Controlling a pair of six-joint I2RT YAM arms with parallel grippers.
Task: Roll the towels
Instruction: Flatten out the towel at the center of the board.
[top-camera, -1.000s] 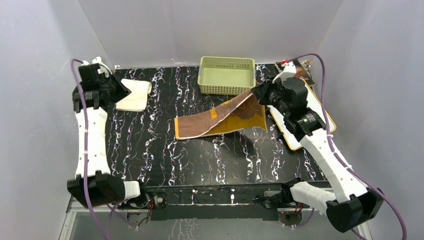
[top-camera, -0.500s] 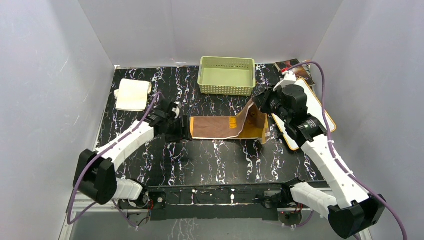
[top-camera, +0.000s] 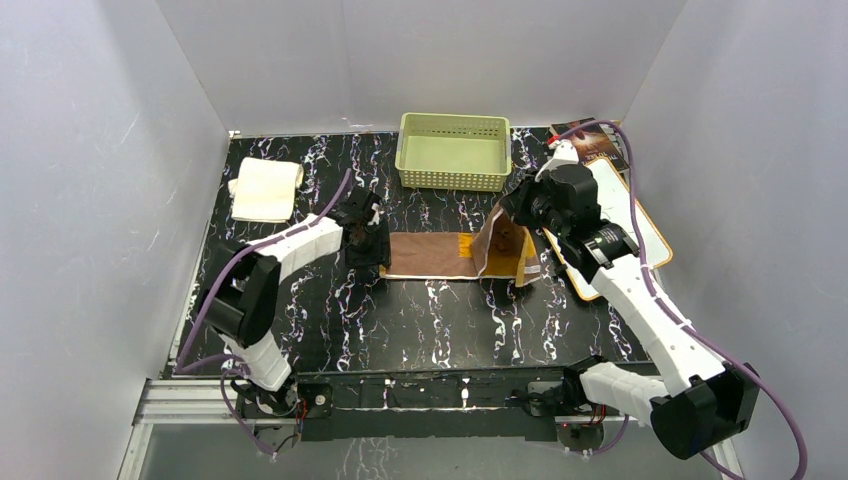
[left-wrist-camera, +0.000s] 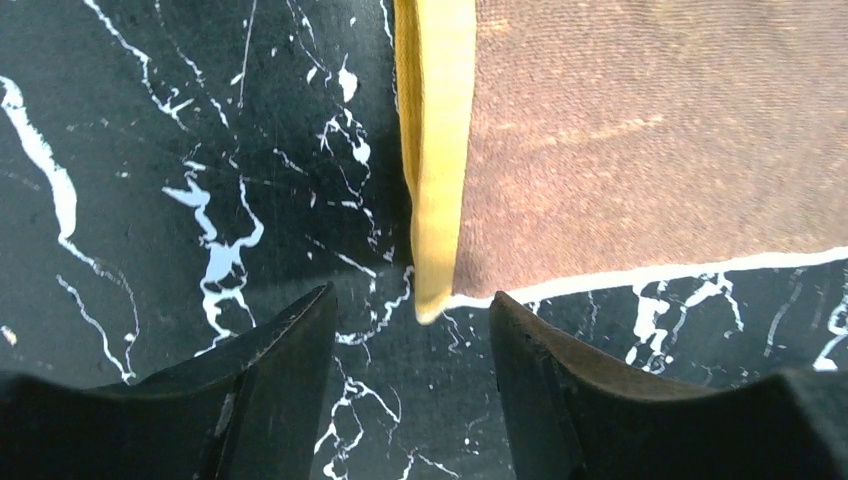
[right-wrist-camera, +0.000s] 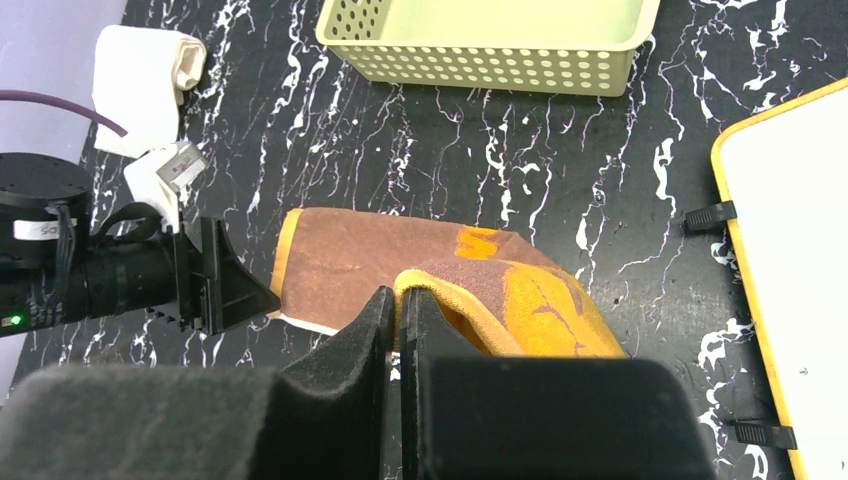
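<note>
My left gripper (left-wrist-camera: 410, 320) stands open at the left end of the brown towel (left-wrist-camera: 640, 150), with the yellow edge just ahead between the jaws. My right gripper (right-wrist-camera: 400, 300) is clenched on the right end, lifted. The towel lies in the middle of the table (top-camera: 300, 330), its long axis left to right, and its flat end points toward my left gripper.

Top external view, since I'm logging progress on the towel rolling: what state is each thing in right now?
brown and yellow towel: unrolled, left part lying flat, right end lifted.
cream towel: loosely folded at the far left, apart from both grippers.
basket: upright, empty.
white board: lying flat at the right.
left gripper: open, above the brown and yellow towel's left edge.
right gripper: shut on that towel's raised right end.
</note>
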